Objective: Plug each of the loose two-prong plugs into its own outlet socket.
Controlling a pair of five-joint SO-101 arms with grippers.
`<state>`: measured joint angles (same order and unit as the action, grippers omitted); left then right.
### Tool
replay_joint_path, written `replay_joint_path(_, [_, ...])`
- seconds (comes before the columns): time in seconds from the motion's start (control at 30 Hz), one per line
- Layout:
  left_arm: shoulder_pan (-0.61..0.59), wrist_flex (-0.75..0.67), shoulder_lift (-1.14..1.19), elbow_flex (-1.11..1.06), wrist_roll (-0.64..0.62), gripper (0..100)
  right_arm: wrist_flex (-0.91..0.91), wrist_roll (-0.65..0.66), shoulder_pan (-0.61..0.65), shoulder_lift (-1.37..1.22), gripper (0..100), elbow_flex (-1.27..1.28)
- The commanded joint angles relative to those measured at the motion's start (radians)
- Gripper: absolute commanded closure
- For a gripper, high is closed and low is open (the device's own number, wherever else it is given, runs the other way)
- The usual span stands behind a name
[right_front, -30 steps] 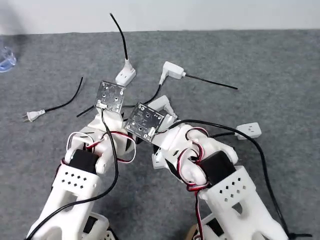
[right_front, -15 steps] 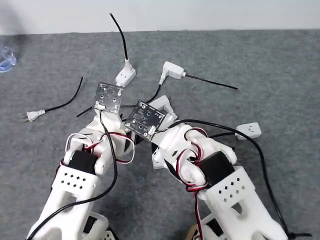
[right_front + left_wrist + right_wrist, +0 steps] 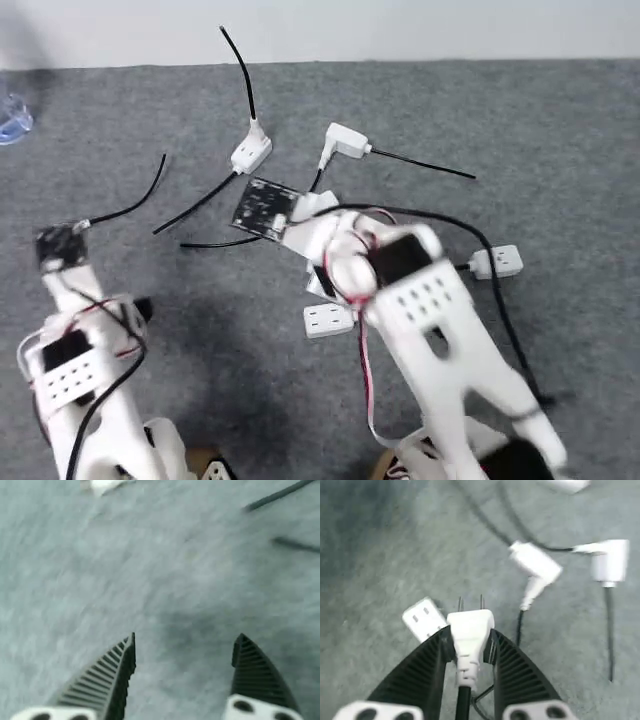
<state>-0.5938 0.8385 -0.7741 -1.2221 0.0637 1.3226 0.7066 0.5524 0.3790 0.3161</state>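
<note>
high view: the right arm [image 3: 400, 270] stands mid-table on the grey carpet [image 3: 560, 130]. the near socket [image 3: 328, 320], slots up, lies just beside the right arm on the side facing the left arm [image 3: 70, 370]. the far socket [image 3: 497, 262] lies near the right arm on the opposite side. past the right arm's tip lie the straight plug [image 3: 250, 153] and the angled plug [image 3: 345, 142], each on a black cord. the left arm is well apart from the right arm.

left wrist view: the left gripper [image 3: 186, 647] has its fingers spread wide with nothing between them, above bare carpet. a blurred white object [image 3: 102, 485] and a black cord [image 3: 280, 492] lie past the fingertips; what the object is cannot be told.

right wrist view: the right gripper [image 3: 470, 635] is clamped on the held plug [image 3: 470, 625], a white two-prong plug. its prongs point away from the right arm and its cord runs back between the fingers. the slotted socket [image 3: 424, 616] lies just beside one finger; contact cannot be told. farther from the right arm lie the corded plug [image 3: 536, 565] and the outer plug [image 3: 610, 560].
</note>
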Motion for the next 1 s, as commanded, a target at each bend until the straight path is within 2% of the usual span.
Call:
replay_joint_path(0.0, [-0.112,-0.02,-0.009,-0.036,0.049,71,0.133,0.126,0.025,-0.134,99.0,-0.195])
replay_joint_path(0.17, [-0.11,-0.084,-0.009,-0.061,0.061,71,0.331,0.307,0.024,-0.294,99.0,-0.308])
replay_joint_path(0.27, [-0.109,-0.084,-0.009,-0.062,0.061,71,0.355,0.356,-0.002,-0.378,99.0,-0.316])
replay_joint_path(0.6, [-0.089,-0.08,-0.009,-0.064,0.064,71,0.188,0.321,0.068,-0.601,99.0,-0.316])
replay_joint_path(0.97, [-0.087,-0.08,-0.009,-0.064,0.064,71,0.174,0.342,0.062,-0.621,99.0,-0.321])
